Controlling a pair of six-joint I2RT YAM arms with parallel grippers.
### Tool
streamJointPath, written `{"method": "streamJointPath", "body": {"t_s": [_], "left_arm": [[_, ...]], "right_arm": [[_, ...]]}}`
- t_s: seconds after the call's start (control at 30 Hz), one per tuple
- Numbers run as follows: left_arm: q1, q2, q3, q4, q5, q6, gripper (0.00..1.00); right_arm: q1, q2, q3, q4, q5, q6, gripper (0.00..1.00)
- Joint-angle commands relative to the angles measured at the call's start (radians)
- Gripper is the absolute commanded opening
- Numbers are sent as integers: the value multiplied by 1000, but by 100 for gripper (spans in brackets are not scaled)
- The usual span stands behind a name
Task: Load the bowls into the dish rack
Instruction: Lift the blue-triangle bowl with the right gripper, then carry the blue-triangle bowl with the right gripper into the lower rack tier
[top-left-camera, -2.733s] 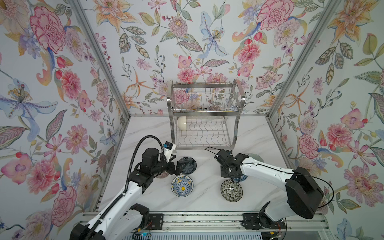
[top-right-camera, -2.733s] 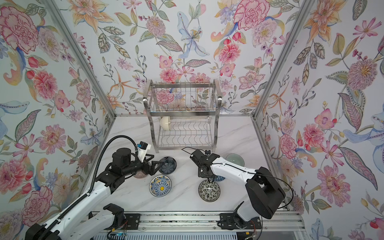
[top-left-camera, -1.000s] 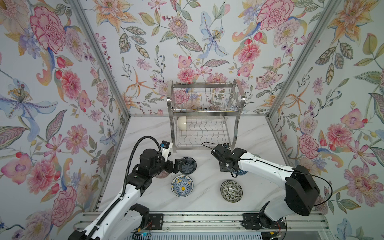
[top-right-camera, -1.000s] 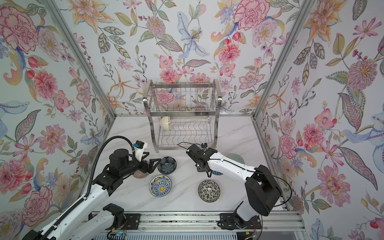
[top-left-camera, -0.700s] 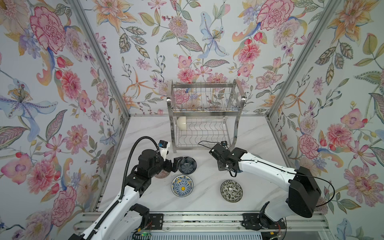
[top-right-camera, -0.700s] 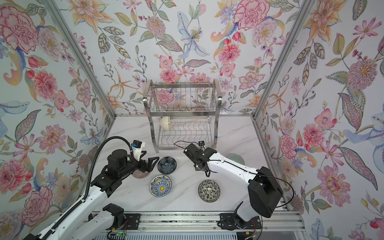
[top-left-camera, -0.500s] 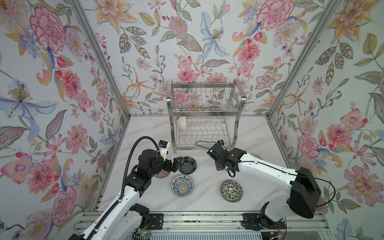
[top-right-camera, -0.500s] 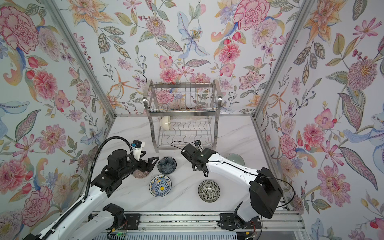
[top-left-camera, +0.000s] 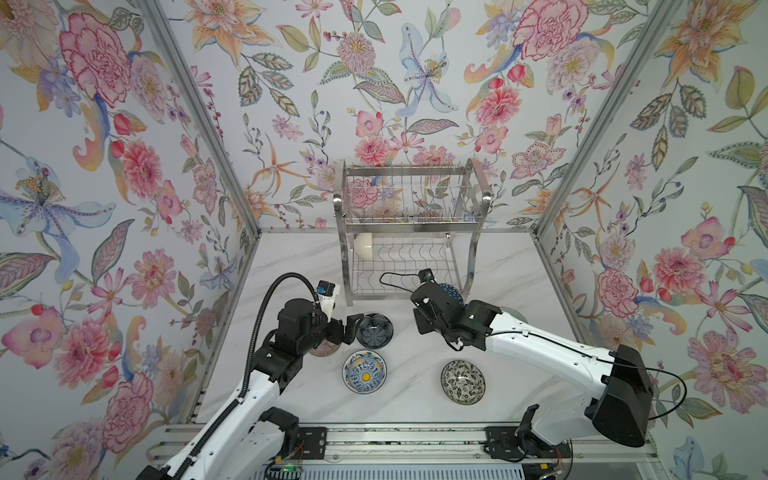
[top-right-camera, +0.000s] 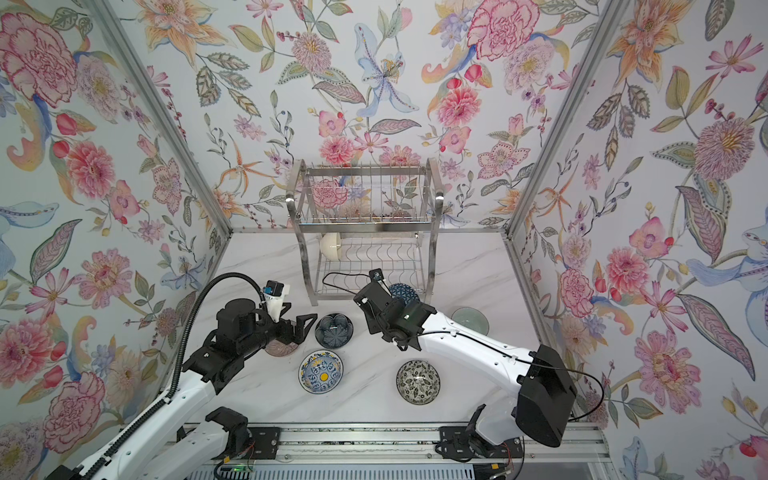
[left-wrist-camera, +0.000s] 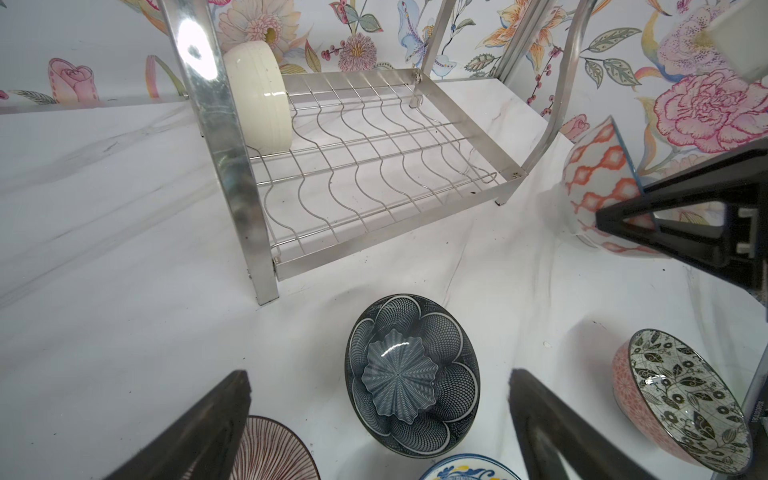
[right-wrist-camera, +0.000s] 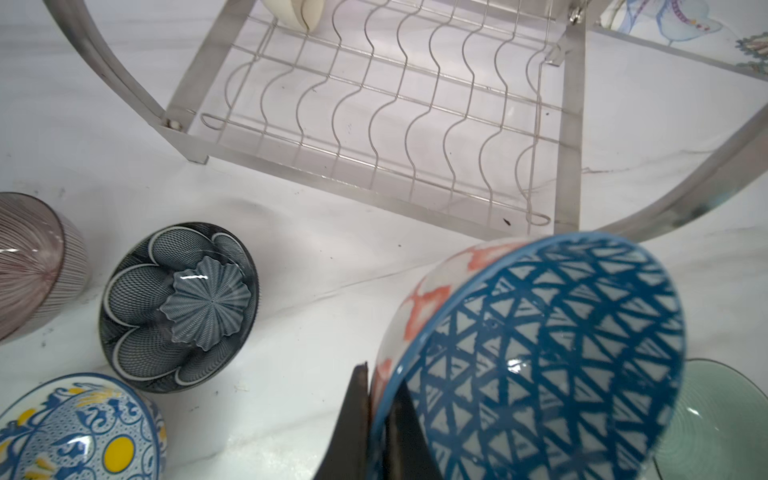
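Observation:
The steel dish rack stands at the back, with a cream bowl on edge in its lower shelf. My right gripper is shut on the rim of the blue lattice bowl, held tilted just before the rack's front right corner. My left gripper hangs open beside the navy flower bowl. It partly covers the mauve ribbed bowl. The yellow-centred bowl and the leafy bowl lie near the front.
A pale green bowl sits on the table to the right, behind my right arm. Flowered walls close in the marble table on three sides. The rack's upper tier overhangs the lower shelf.
My right gripper has lifted the blue lattice bowl off the table and carried it back and left toward the rack's front. The left arm has barely shifted.

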Motion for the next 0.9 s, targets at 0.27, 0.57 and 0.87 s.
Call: {"method": "streamJointPath", "body": {"t_s": [0.27, 0.57, 0.87], "left_arm": [[-6, 3, -2, -18, -34, 8, 99], [-6, -7, -11, -4, -30, 9, 99], [-6, -45, -44, 38, -2, 25, 99]], "right_arm": [[0, -60, -122, 403, -133, -79, 3], [-6, -49, -174, 587, -220, -81, 4], [-48, -30, -233, 786, -305, -39, 3]]}}
